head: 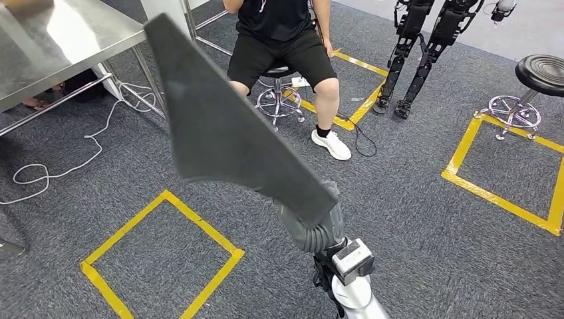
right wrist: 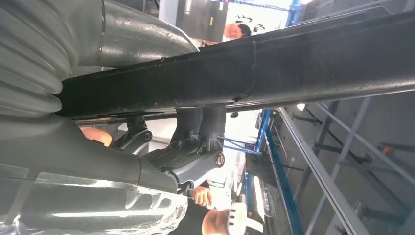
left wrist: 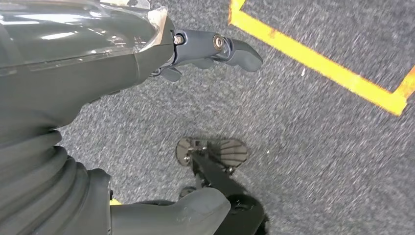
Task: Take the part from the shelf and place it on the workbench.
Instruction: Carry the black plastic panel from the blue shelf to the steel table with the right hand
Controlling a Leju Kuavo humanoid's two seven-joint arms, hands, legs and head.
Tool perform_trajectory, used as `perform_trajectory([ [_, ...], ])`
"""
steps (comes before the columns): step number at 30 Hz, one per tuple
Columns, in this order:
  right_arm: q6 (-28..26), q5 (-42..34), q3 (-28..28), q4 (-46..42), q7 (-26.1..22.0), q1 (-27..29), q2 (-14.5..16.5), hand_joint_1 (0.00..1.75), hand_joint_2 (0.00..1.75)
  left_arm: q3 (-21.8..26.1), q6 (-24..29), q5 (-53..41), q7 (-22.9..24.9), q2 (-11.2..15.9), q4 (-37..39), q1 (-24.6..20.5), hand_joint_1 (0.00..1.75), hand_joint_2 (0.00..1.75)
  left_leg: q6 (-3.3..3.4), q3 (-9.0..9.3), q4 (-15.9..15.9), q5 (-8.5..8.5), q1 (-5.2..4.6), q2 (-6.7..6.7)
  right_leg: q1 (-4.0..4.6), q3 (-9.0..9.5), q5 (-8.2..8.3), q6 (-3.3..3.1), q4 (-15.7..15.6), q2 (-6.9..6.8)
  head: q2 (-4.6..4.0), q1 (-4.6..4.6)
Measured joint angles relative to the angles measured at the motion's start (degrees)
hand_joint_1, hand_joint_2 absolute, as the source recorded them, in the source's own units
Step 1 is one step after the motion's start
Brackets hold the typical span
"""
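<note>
Right hand (head: 312, 222) grips the dark flat part (head: 219, 119) at its lower end; the part's long axis runs toward the steel workbench (head: 60, 40), upper left. Left hand (left wrist: 205, 54) hangs empty, fingers loosely apart.

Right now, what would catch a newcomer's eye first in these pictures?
The big dark grey part, held up by the right hand, slants across the middle of the head view. Behind it a person sits on a stool beside a steel table, with yellow tape squares on the grey carpet.
</note>
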Motion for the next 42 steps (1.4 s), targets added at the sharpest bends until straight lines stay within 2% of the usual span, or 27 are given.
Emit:
perform_trajectory([
  [2, 0.00, -0.04, 0.00, 0.00, -0.13, -0.08, 0.21, 1.71, 1.75, 0.33, 0.12, 0.30, -0.07, -0.01, 0.01, 0.11, 0.00, 1.75, -0.59, -1.25, 2.62, -1.71, 0.05, 2.18, -0.28, 0.19, 0.12, -0.79, -0.30, -0.92, 0.00, -0.32],
  [4, 0.00, -0.07, -0.01, 0.03, -0.30, -0.06, 0.37, 1.71, 1.75, 0.78, 0.13, 0.62, -0.14, -0.05, 0.01, -0.02, 0.00, 1.75, -1.11, -4.66, 9.50, -5.23, 0.16, 5.14, -0.17, 0.28, -0.05, -1.35, -0.36, -2.03, 0.00, -0.64],
  [5, 0.00, -0.07, -0.01, 0.09, -0.37, -0.03, 0.38, 1.71, 1.75, 0.98, 0.13, 0.72, -0.15, -0.05, 0.01, -0.06, 0.00, 1.75, -1.33, -6.57, 13.12, -6.66, 0.29, 5.83, -0.07, 0.30, -0.15, -1.46, -0.36, -2.65, 0.00, -0.68],
  [6, 0.00, -0.06, -0.01, 0.15, -0.38, 0.00, 0.37, 1.71, 1.75, 1.14, 0.13, 0.79, -0.15, -0.05, 0.01, -0.03, 0.00, 1.75, -1.49, -7.89, 15.48, -7.24, 0.40, 6.18, -0.01, 0.33, -0.22, -1.54, -0.35, -3.28, 0.00, -0.67],
  [7, 0.00, -0.06, -0.01, 0.21, -0.39, 0.02, 0.37, 1.71, 1.75, 1.23, 0.14, 0.85, -0.15, -0.05, 0.01, 0.02, 0.00, 1.75, -1.58, -8.18, 15.79, -6.74, 0.49, 6.36, 0.02, 0.38, -0.29, -1.58, -0.35, -3.86, 0.00, -0.69],
  [8, 0.00, -0.06, -0.01, 0.25, -0.40, 0.01, 0.38, 1.71, 1.75, 1.29, 0.14, 0.90, -0.15, -0.05, 0.00, 0.08, 0.00, 1.75, -1.59, -7.25, 13.78, -5.26, 0.56, 6.61, 0.03, 0.48, -0.38, -1.57, -0.34, -4.40, 0.00, -0.69],
  [10, 0.00, -0.06, -0.01, 0.26, -0.43, -0.04, 0.42, 1.71, 1.75, 1.32, 0.15, 0.94, -0.15, -0.05, -0.01, 0.01, 0.00, 1.75, -1.36, -3.17, 6.00, -1.63, 0.47, 8.48, 0.17, 0.82, -0.67, -1.33, -0.33, -5.36, 0.00, -0.69],
  [12, 0.00, -0.06, -0.02, 0.26, -0.44, -0.15, 0.43, 1.71, 1.75, 1.32, 0.15, 0.93, -0.16, -0.06, -0.01, -0.23, 0.00, 1.75, -0.83, -0.50, 0.87, -0.02, 0.10, 9.97, 0.59, 1.09, -0.99, -0.82, -0.32, -6.18, 0.00, -0.54],
  [13, 0.00, -0.06, -0.02, 0.26, -0.45, -0.19, 0.44, 1.71, 1.75, 1.32, 0.15, 0.93, -0.17, -0.07, -0.01, -0.34, 0.00, 1.75, -0.54, -0.34, 0.34, -0.10, -0.14, 9.97, 0.74, 1.18, -1.10, -0.52, -0.37, -6.59, 0.00, -0.43],
  [15, 0.00, -0.06, -0.01, 0.25, -0.45, -0.26, 0.50, 1.71, 1.75, 1.32, 0.16, 0.92, -0.16, -0.08, 0.01, -0.38, 0.00, 1.75, 0.21, -0.25, -0.02, 0.12, -0.17, 8.73, 0.80, 1.40, -1.33, 0.13, -0.45, -7.17, 0.01, -0.37],
  [17, 0.00, -0.06, -0.01, 0.24, -0.49, -0.32, 0.55, 1.71, 1.75, 1.33, 0.18, 0.92, -0.13, -0.15, 0.01, -0.40, 0.00, 1.75, 1.04, 0.32, -0.75, 0.57, 0.03, 7.63, 0.72, 0.88, -2.41, 0.48, 1.40, -5.34, 0.01, -0.26],
  [19, 0.00, -0.03, -0.01, 0.31, -0.54, -0.30, 0.40, 1.71, 1.75, 1.34, 0.19, 0.90, -0.06, -0.20, 0.01, -0.57, 0.00, 1.75, 1.54, 0.61, -1.05, 0.82, 0.12, 6.44, 0.51, -2.15, -5.15, 0.16, 7.80, -2.64, 0.00, 0.01],
  [21, 0.00, 0.01, 0.00, 0.51, -0.53, -0.22, 0.11, 1.71, 1.75, 1.34, 0.21, 0.85, 0.10, -0.20, 0.01, -0.67, 0.00, 1.75, 1.67, 0.57, -1.03, 0.84, 0.11, 4.98, 0.39, -6.20, -7.45, 0.12, 15.06, -1.81, 0.00, 0.15],
  [22, 0.00, 0.02, 0.00, 0.62, -0.51, -0.20, 0.01, 1.71, 1.75, 1.34, 0.21, 0.84, 0.19, -0.20, 0.01, -0.64, 0.00, 1.75, 1.67, 0.57, -1.00, 0.83, 0.10, 4.22, 0.38, -7.22, -7.48, 0.44, 16.42, -1.70, 0.00, 0.16],
  [23, 0.00, 0.02, 0.00, 0.68, -0.51, -0.22, -0.07, 1.71, 1.75, 1.35, 0.22, 0.83, 0.26, -0.21, 0.01, -0.59, 0.00, 1.75, 1.65, 0.60, -0.97, 0.82, 0.10, 3.46, 0.36, -7.05, -6.47, 0.94, 15.32, -1.62, 0.00, 0.18],
  [24, 0.00, 0.02, 0.00, 0.69, -0.51, -0.25, -0.11, 1.71, 1.75, 1.35, 0.22, 0.81, 0.29, -0.23, 0.01, -0.57, 0.00, 1.75, 1.58, 0.63, -0.90, 0.79, 0.10, 2.69, 0.30, -5.76, -4.72, 1.48, 12.03, -1.30, 0.00, 0.19],
  [25, 0.00, 0.03, 0.00, 0.70, -0.51, -0.29, -0.13, 1.71, 1.75, 1.36, 0.22, 0.79, 0.31, -0.26, 0.01, -0.56, 0.00, 1.75, 1.46, 0.58, -0.77, 0.72, 0.09, 1.95, 0.14, -3.97, -2.81, 1.91, 7.71, -0.29, 0.00, 0.23],
  [26, -0.01, 0.03, 0.00, 0.70, -0.51, -0.34, -0.13, 1.71, 1.75, 1.36, 0.22, 0.77, 0.31, -0.29, 0.01, -0.57, 0.00, 1.75, 1.21, 0.46, -0.50, 0.57, -0.02, 1.25, 0.02, -2.33, -1.24, 2.00, 3.93, 0.65, 0.00, 0.24],
  [28, -0.01, 0.03, 0.00, 0.73, -0.51, -0.44, -0.14, 1.71, 1.75, 1.36, 0.22, 0.75, 0.32, -0.31, 0.01, -0.54, 0.00, 1.75, 0.57, 0.03, -0.13, 0.36, -0.10, 0.30, -0.07, -0.76, 0.11, 1.41, 0.26, 1.80, 0.00, 0.23],
  [30, 0.00, 0.03, 0.00, 0.74, -0.51, -0.57, -0.09, 1.71, 1.75, 1.40, 0.22, 0.75, 0.34, -0.26, 0.01, -0.36, 0.00, 1.75, -0.12, -0.29, -0.09, 0.36, 0.08, -0.29, -0.08, -0.64, 0.29, 0.50, 0.13, 0.90, 0.00, 0.23],
  [32, 0.00, -0.01, -0.01, 0.74, -0.51, -0.73, 0.07, 1.71, 1.75, 1.50, 0.25, 0.71, 0.36, -0.22, 0.01, -0.23, 0.00, 1.75, -0.75, -1.00, 1.49, -0.73, 0.13, 1.39, -0.39, -0.35, 0.41, -0.36, -0.13, -0.09, 0.00, 0.01],
  [34, -0.01, -0.05, -0.01, 0.75, -0.52, -0.77, 0.22, 1.71, 1.75, 1.56, 0.26, 0.66, 0.36, -0.25, 0.01, -0.34, 0.00, 1.75, -1.28, -3.69, 7.24, -3.98, 0.19, 4.57, -0.41, -0.14, 0.29, -1.10, -0.27, -1.26, 0.00, -0.37],
  [36, -0.02, -0.06, -0.01, 0.79, -0.54, -0.70, 0.26, 1.71, 1.75, 1.57, 0.26, 0.64, 0.36, -0.26, 0.01, -0.42, 0.00, 1.75, -1.75, -7.44, 14.43, -6.99, 0.48, 6.02, -0.17, -0.11, 0.12, -1.43, -0.27, -2.58, 0.00, -0.52],
  [37, -0.02, -0.06, -0.01, 0.82, -0.54, -0.67, 0.26, 1.71, 1.75, 1.58, 0.26, 0.64, 0.36, -0.26, 0.01, -0.39, 0.00, 1.75, -1.92, -8.38, 16.01, -7.16, 0.60, 6.26, -0.11, -0.10, 0.06, -1.49, -0.26, -3.22, 0.00, -0.52],
  [38, -0.02, -0.06, 0.00, 0.84, -0.54, -0.65, 0.27, 1.71, 1.75, 1.59, 0.26, 0.64, 0.36, -0.26, 0.01, -0.34, 0.00, 1.75, -2.02, -8.13, 15.31, -6.23, 0.69, 6.47, -0.09, -0.06, -0.01, -1.49, -0.26, -3.81, 0.00, -0.55],
  [40, 0.00, -0.06, 0.00, 0.85, -0.54, -0.66, 0.29, 1.71, 1.75, 1.61, 0.26, 0.64, 0.36, -0.24, 0.01, -0.34, 0.00, 1.75, -1.93, -4.30, 7.98, -2.52, 0.76, 7.82, -0.04, 0.18, -0.22, -1.29, -0.26, -4.83, 0.00, -0.57],
  [42, 0.00, -0.06, -0.01, 0.84, -0.52, -0.71, 0.32, 1.71, 1.75, 1.62, 0.26, 0.64, 0.35, -0.23, 0.01, -0.51, 0.00, 1.75, -1.45, -0.79, 1.57, -0.28, 0.52, 9.23, 0.35, 0.49, -0.55, -0.74, -0.26, -5.62, 0.00, -0.45],
])
